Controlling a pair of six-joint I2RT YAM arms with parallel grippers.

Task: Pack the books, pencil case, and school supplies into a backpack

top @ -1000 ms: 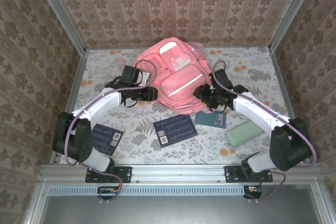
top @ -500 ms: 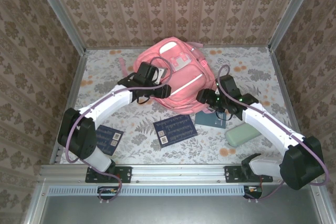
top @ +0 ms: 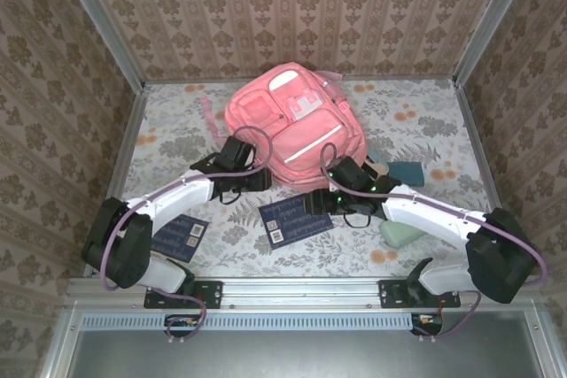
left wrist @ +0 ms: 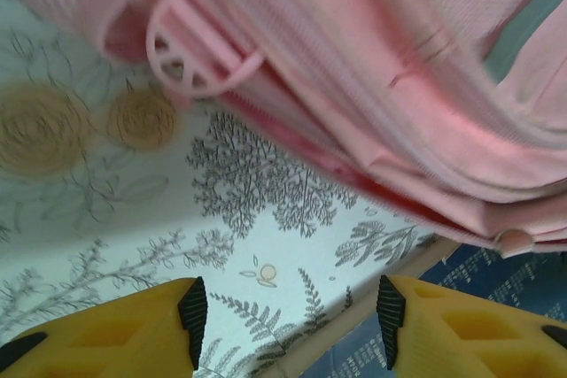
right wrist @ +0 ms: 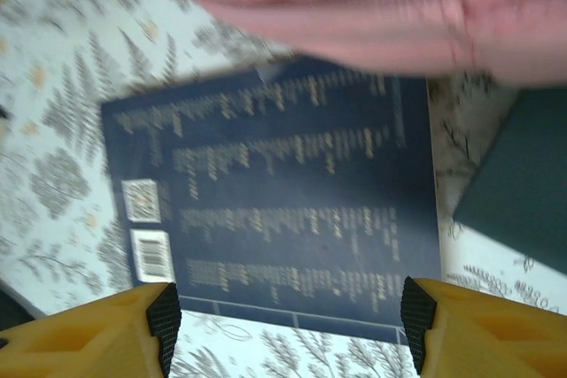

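The pink backpack (top: 288,121) lies at the back middle of the table. A navy book (top: 295,219) lies just in front of it, and a second navy book (top: 180,235) lies at the near left. My left gripper (top: 259,181) hangs open at the backpack's near left edge (left wrist: 354,68); between its fingertips (left wrist: 288,320) is bare table. My right gripper (top: 312,204) is open above the middle book (right wrist: 283,210), with nothing between its fingers (right wrist: 285,325). The mint pencil case (top: 403,234) is partly hidden under the right arm.
A teal flat piece (top: 409,172) lies to the right of the backpack. In the right wrist view another teal piece (right wrist: 523,201) lies next to the book's right edge. A pink strap (top: 209,117) trails off the backpack's left side. Papered walls enclose the table.
Both grippers have drawn back from the backpack toward the near side. The right one swung left to above the middle navy book, uncovering the teal piece on the right.
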